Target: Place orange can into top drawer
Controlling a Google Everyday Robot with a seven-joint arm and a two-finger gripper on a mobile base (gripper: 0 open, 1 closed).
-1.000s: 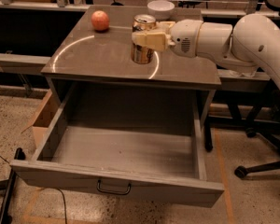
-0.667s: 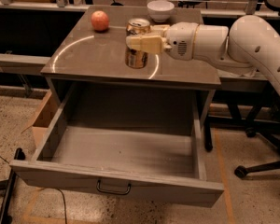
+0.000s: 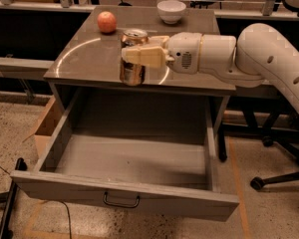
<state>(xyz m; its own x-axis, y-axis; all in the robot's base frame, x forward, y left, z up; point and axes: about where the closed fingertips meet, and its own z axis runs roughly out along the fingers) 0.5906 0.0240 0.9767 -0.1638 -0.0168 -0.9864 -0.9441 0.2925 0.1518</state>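
Note:
The orange can (image 3: 132, 71) is upright and held by my gripper (image 3: 139, 54) near the front edge of the grey cabinet top (image 3: 84, 59). The cream fingers (image 3: 147, 57) are shut across the can's upper half, and its silver top shows above them. The can's base is clear of the top. The white arm reaches in from the right. The top drawer (image 3: 124, 203) stands pulled wide open below, empty inside, with its dark curved handle (image 3: 121, 201) on the front panel.
A round orange-red fruit (image 3: 106, 22) and a white bowl (image 3: 171, 11) sit at the back of the cabinet top. A cardboard box (image 3: 42, 128) lies on the floor at the left. Chair casters (image 3: 259, 183) stand at the right.
My gripper has carried the can leftward and toward the cabinet top's front edge. The drawer has stayed open.

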